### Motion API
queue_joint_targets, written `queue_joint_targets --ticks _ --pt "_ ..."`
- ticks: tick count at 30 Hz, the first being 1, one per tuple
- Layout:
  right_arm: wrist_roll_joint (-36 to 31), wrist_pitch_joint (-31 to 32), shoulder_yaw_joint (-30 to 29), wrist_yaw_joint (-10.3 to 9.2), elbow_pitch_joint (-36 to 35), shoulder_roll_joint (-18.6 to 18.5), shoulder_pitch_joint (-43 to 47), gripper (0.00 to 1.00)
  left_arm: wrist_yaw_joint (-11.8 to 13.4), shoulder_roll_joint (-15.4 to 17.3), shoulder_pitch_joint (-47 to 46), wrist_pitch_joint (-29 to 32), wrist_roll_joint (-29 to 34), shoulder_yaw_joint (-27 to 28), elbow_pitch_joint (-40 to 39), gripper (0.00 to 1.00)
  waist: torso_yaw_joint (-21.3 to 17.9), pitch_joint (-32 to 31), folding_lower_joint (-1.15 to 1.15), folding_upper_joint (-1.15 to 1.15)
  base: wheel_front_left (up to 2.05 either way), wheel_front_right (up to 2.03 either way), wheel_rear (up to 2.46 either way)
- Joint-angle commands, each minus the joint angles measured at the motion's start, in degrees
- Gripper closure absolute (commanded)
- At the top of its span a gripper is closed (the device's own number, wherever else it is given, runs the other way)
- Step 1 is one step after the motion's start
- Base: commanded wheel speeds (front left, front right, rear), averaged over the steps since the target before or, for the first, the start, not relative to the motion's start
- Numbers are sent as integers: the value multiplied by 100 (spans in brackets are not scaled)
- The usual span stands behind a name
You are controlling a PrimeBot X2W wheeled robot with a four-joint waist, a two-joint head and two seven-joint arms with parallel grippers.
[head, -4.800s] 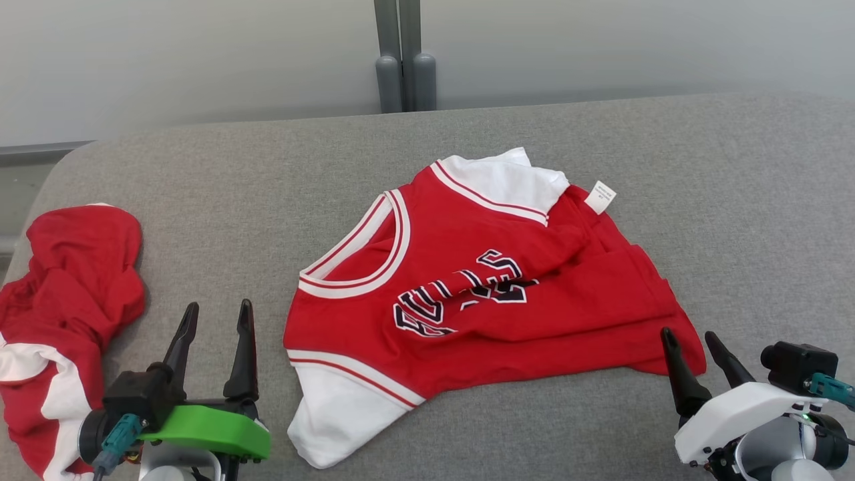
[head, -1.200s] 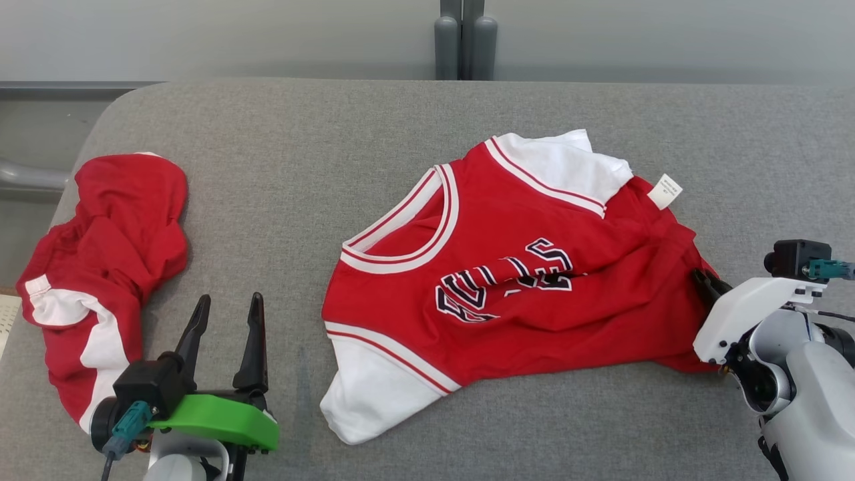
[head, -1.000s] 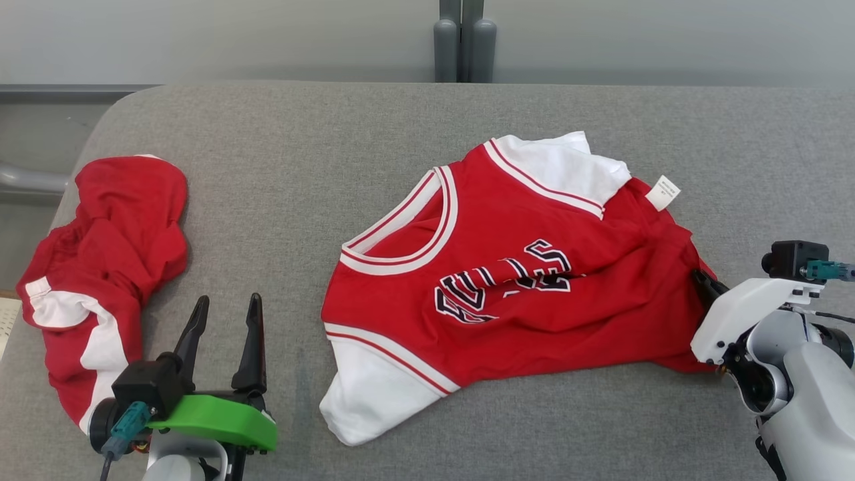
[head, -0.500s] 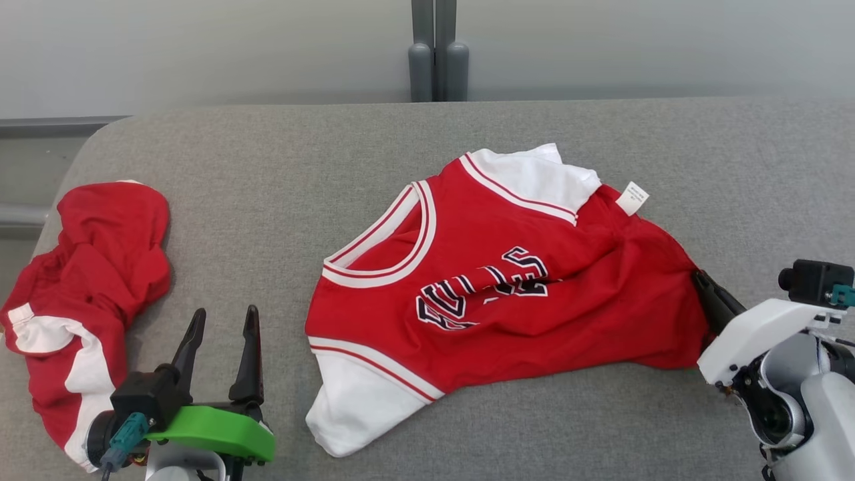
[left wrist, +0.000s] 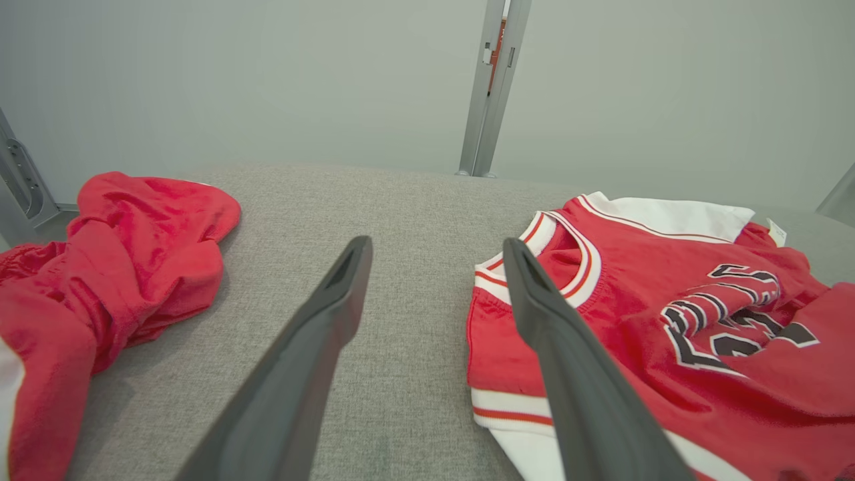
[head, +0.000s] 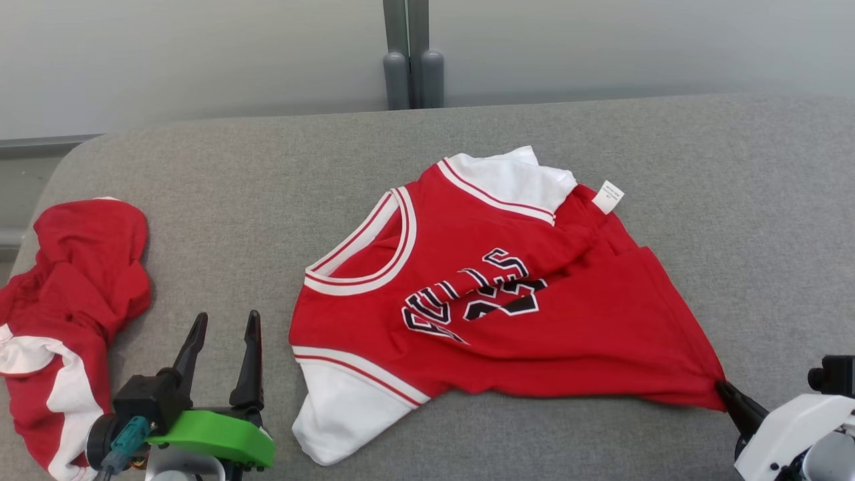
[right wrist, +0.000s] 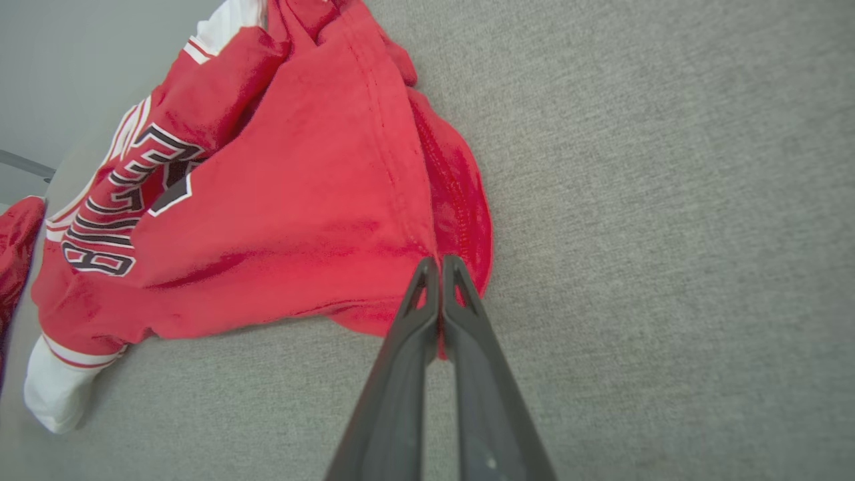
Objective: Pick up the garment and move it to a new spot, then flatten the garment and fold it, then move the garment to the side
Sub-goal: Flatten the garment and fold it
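Observation:
The garment (head: 494, 300) is a red jersey with white sleeves and dark lettering, lying on the grey padded table (head: 267, 200). My right gripper (head: 723, 387) is shut on its near right hem corner, which is drawn out to a point. In the right wrist view the fingers (right wrist: 437, 267) pinch the red hem of the garment (right wrist: 300, 200). My left gripper (head: 224, 324) stands open near the front left, beside the jersey's white sleeve, holding nothing. The left wrist view has the open gripper (left wrist: 434, 250) over bare table, with the garment (left wrist: 668, 321) to its right.
A second crumpled red and white garment (head: 67, 300) lies at the table's left edge, also in the left wrist view (left wrist: 100, 267). A grey post (head: 409, 60) stands behind the table's far edge. Bare grey surface stretches to the right of the jersey.
My right gripper has pulled the jersey's hem corner toward the front right, stretching the lower half flatter. The head camera has shifted. My left gripper has stayed put.

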Motion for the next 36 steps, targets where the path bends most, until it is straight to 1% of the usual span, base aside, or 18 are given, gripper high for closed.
queue_joint_targets --ticks 1,5,10,12,13,14,15,16,20,25,33,36 --pt "-82 87 -78 3 -41 25 144 100 12 52 -20 -2 -34 -4 2 0 -3 -1 0 0 0 0 0" --pt "-307 305 -222 3 8 139 347 100 30 62 -17 -2 -43 -19 15 0 -21 -9 0 0 0 0 0" --pt "-494 473 -276 3 154 288 393 100 46 68 14 -2 -59 -35 24 0 -37 -40 0 0 0 0 0" --pt "-569 475 -298 3 185 310 389 87 46 70 30 -2 -71 -40 15 0 -44 -46 0 0 0 0 0" --pt "-628 459 -311 3 200 316 392 85 42 70 38 -2 -82 -42 8 0 -46 -53 0 0 0 0 0" --pt "-689 411 -348 3 217 329 399 76 42 67 43 -2 -84 -45 8 0 -42 -62 0 0 0 0 0" --pt "-754 373 -382 3 229 342 405 58 41 65 44 -2 -87 -51 12 0 -37 -69 0 0 0 0 0" --pt "-805 335 -409 3 238 367 410 0 42 63 43 -2 -89 -52 13 0 -32 -75 0 0 0 0 0" --pt "-931 127 -480 3 127 451 318 0 69 59 76 -2 -112 -24 -11 0 -40 -107 0 0 0 0 0" --pt "-1022 -212 -514 3 -152 467 137 0 95 82 99 -2 -137 -1 -28 0 -69 -151 0 0 0 0 0" --pt "-1178 -1029 -438 3 -553 570 -186 0 124 90 122 -2 -147 -14 -72 0 -80 -202 0 0 0 0 0" --pt "-1196 -1429 -457 3 -595 688 -303 0 135 100 120 -2 -160 -11 -86 0 -76 -196 0 0 0 0 0"
